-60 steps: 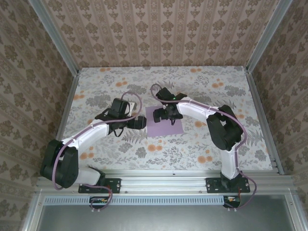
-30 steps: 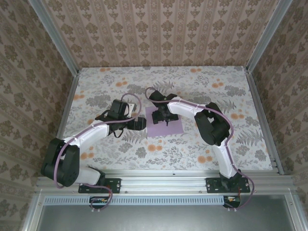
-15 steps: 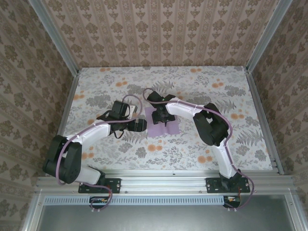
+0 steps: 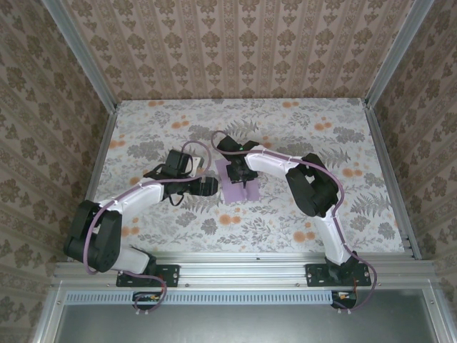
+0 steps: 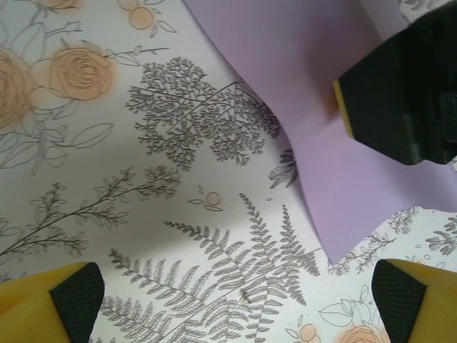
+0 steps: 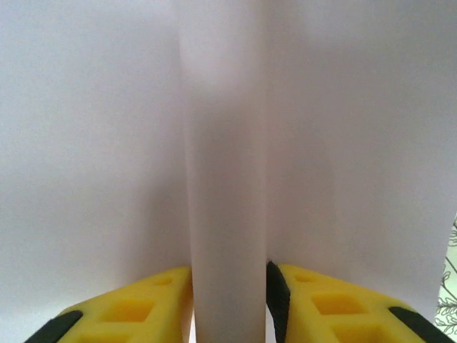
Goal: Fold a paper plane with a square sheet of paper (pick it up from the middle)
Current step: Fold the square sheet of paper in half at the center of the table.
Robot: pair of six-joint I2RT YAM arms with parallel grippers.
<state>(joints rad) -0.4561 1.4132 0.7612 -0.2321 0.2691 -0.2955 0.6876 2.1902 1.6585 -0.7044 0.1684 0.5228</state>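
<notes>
The square sheet of paper (image 4: 248,191) is lavender and lies on the floral table just left of centre. My right gripper (image 4: 239,174) points down onto its middle. In the right wrist view the yellow fingers (image 6: 136,311) press on both sides of a raised ridge of the paper (image 6: 228,143), so my right gripper (image 6: 228,307) is shut on it. The sheet's sides bulge up off the table. My left gripper (image 4: 211,186) stands open just left of the sheet. In its own view my left gripper (image 5: 235,300) has bare table between its fingers, with the paper's (image 5: 335,150) near corner ahead.
The floral table (image 4: 157,128) is fenced by aluminium rails and patterned walls. The right gripper's black finger (image 5: 403,93) looms at the upper right of the left wrist view. Open tabletop lies behind and to the right of the sheet.
My right gripper has come down on the sheet's middle and closed, pinching up a ridge; the sheet has narrowed and buckled. The left arm has barely moved.
</notes>
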